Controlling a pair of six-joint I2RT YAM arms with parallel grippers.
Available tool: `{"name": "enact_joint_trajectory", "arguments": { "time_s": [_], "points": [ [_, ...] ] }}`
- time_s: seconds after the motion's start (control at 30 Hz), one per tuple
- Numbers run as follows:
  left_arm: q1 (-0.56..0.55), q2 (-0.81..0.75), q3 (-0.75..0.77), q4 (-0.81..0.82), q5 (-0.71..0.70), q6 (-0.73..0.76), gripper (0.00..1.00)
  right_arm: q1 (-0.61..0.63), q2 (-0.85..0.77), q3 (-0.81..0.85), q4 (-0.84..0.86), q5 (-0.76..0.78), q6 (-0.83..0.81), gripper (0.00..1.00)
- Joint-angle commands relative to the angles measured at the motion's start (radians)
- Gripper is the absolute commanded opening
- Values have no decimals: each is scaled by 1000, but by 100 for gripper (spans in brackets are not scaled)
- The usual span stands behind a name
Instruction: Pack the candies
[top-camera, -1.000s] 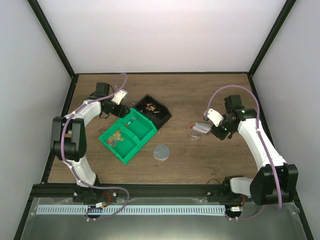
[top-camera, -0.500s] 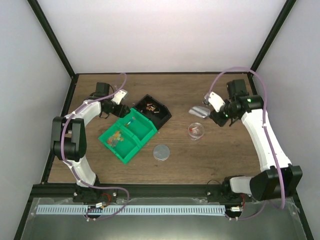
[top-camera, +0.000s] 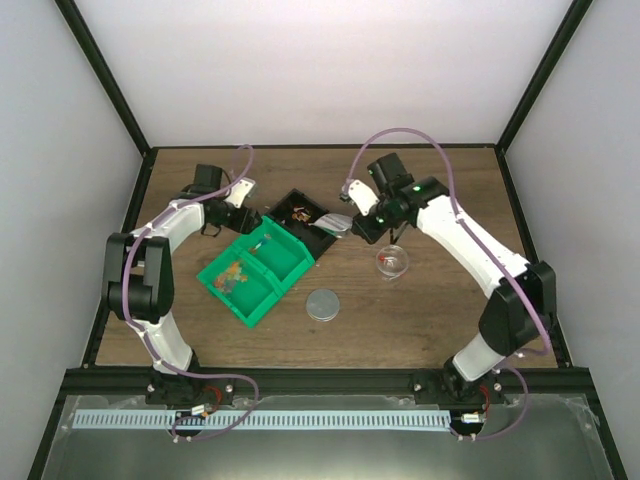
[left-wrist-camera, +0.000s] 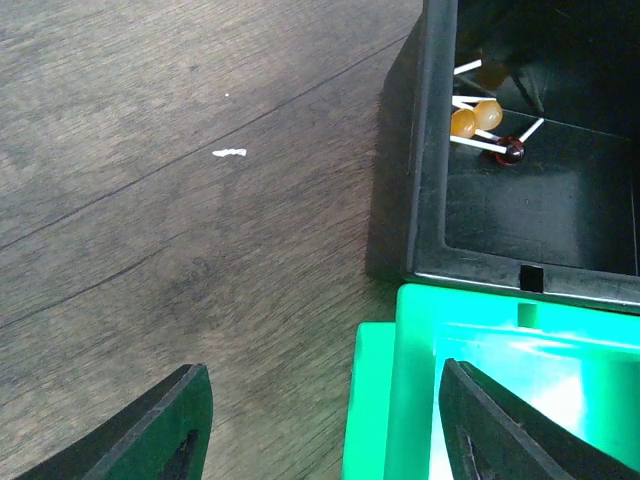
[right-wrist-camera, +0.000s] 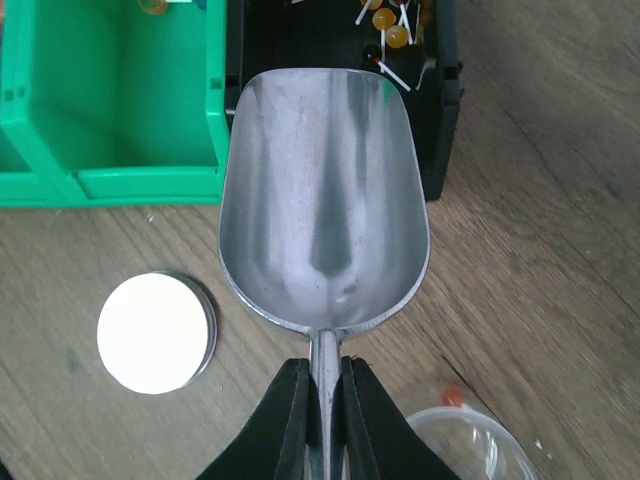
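Holding the empty scoop (right-wrist-camera: 325, 200) pinched in the right jaws, we are planning a shallow dip into the candies (top-camera: 235, 272).

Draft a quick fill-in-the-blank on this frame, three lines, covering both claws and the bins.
1. The scoop in the right claw is ___.
2. The left claw is ___.
3. The lollipops lie in the ___ bin.
Missing words: empty; open; black.
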Motion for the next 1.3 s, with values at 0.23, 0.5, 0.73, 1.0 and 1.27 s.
{"name": "enact_joint_trajectory", "arguments": {
  "time_s": [0.23,0.5,0.73,1.0,1.27],
  "points": [
    [-33,3,-15,10,-29,-19,64,98,152,67,151,79,150,1],
    [-40,0,-26,16,-34,-25,64,125,245,109,138,123,171,1],
    [-52,-6,-33,26,-47,-36,63,159,333,196,75,192,155,1],
    [-76,-45,-110,56,-44,-55,56,159,344,248,-26,248,119,1],
    [-108,-85,-147,73,-26,-101,53,159,337,237,-75,246,106,1]
  ]
}}
